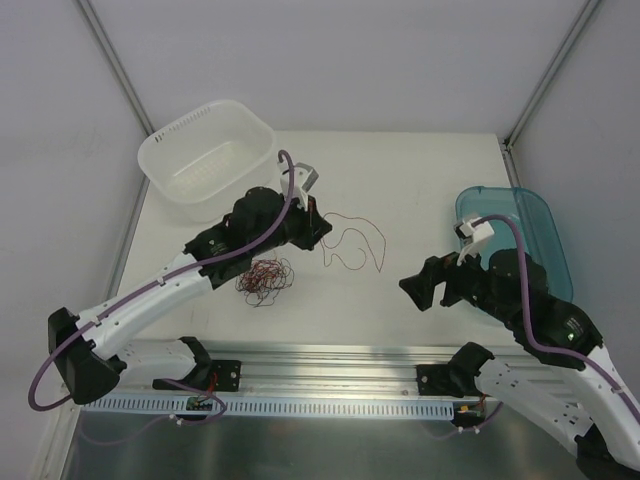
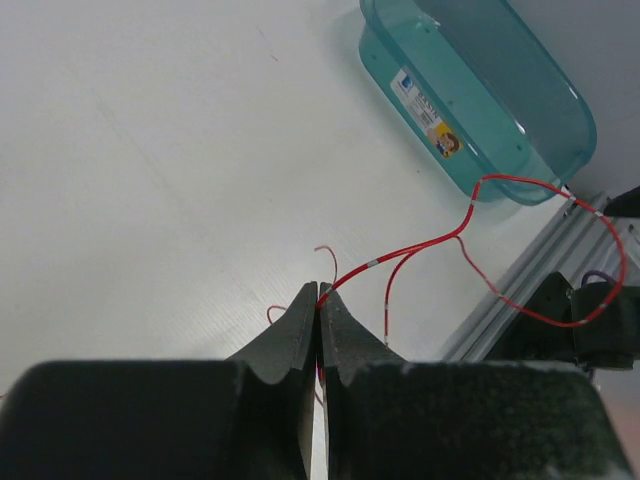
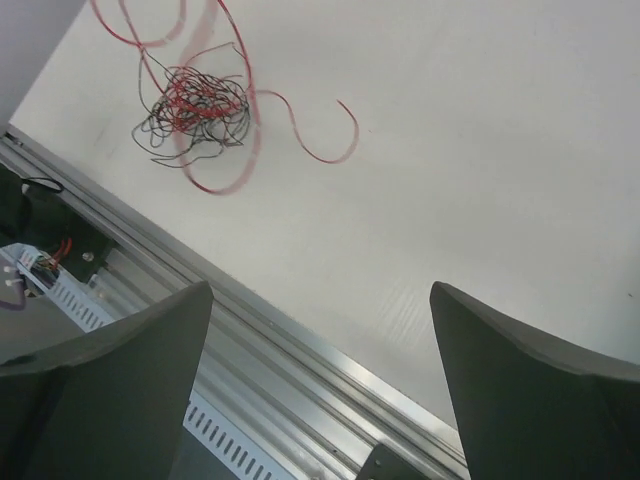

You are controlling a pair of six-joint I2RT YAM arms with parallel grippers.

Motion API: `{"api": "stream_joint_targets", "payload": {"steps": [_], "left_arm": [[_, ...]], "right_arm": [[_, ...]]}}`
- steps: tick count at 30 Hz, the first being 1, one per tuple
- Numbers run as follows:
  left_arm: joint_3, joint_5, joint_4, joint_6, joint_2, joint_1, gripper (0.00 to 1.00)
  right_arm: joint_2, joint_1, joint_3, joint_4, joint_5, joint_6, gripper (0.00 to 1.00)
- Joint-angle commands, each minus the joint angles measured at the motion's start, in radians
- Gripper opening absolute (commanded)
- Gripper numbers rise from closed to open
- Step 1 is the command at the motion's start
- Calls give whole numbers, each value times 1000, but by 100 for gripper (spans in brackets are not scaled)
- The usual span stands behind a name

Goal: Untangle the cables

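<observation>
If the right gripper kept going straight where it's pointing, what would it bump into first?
Probably the bare table, short of the red cable; depth is hard to judge.

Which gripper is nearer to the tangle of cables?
Left. The left gripper, shut on a red cable, is close beyond the tangle; the right gripper, open, is far off to its right.

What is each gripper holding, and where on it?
Left gripper pinches one loose red cable, seemingly near one end; right gripper is open and holds nothing.
</observation>
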Motion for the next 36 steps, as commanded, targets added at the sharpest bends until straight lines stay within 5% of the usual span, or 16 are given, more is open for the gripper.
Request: {"api": "stream_joint_targets", "payload": {"steps": [1, 5, 15, 28, 31, 32, 35, 36], "left_arm": [[150, -99, -139, 59, -9, -2, 0], [273, -147, -227, 91, 4, 57, 0], [524, -188, -259, 179, 114, 441, 0], [801, -257, -258, 207, 522, 770, 0], [801, -283, -258, 205, 570, 784, 44], [795, -282, -256, 204, 571, 784, 71], [730, -253, -258, 184, 522, 784, 98], [675, -247, -259, 176, 477, 784, 99]], "right_arm": [[-60, 2, -46, -76, 56, 4, 96], [-143, 2, -124, -104, 58, 44, 97], [-208, 1, -193, -84, -13, 85, 98], [-220, 1, -211, -79, -68, 78, 100], [-205, 1, -219, -75, -74, 75, 100], [-202, 2, -225, -70, -76, 76, 100], [-182, 2, -239, -47, -87, 74, 100], [-174, 2, -248, -41, -88, 74, 100]]}}
